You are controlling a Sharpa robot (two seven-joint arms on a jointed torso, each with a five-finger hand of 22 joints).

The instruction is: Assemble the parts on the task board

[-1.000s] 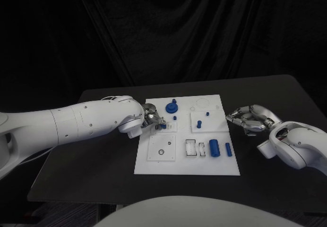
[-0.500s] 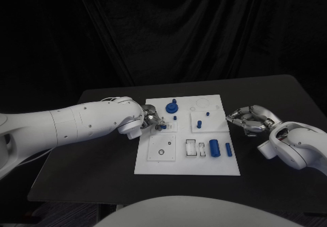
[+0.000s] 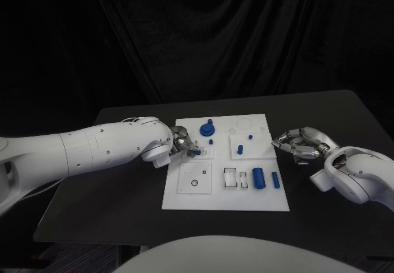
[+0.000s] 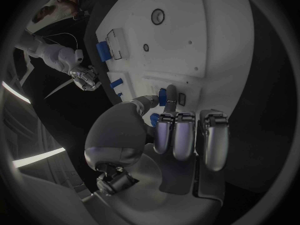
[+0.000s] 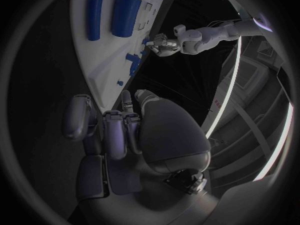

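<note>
Right now your small blue peg (image 4: 170,95) sits pinched in the left hand (image 3: 182,145), between thumb and fingers (image 4: 178,135), held over the board (image 3: 226,196) near its left edge, about level with the middle row. The wrist view shows the peg's tip at or just above a raised white block on the board; I can't tell if it's touching yet. My read: you're lining it up for insertion, which is why the grip is a fingertip pinch, since that leaves the peg's free end clear to enter a hole.

The other parts lie on the board: a blue knob (image 3: 205,130) and a short pin (image 3: 210,121) near the far edge, a small stud (image 3: 239,149) on the right-hand block, a fat cylinder (image 3: 258,177) and a slim bar (image 3: 275,180) lying flat toward the near right corner. They look parked for later steps.

Your right hand (image 3: 300,144) hovers off the board's right edge over the worktop (image 3: 123,199), fingers curled in, nothing in them. Probably kept clear so it doesn't crowd the left.

Watch the alignment: a tilted peg could jam at the hole's mouth.
</note>
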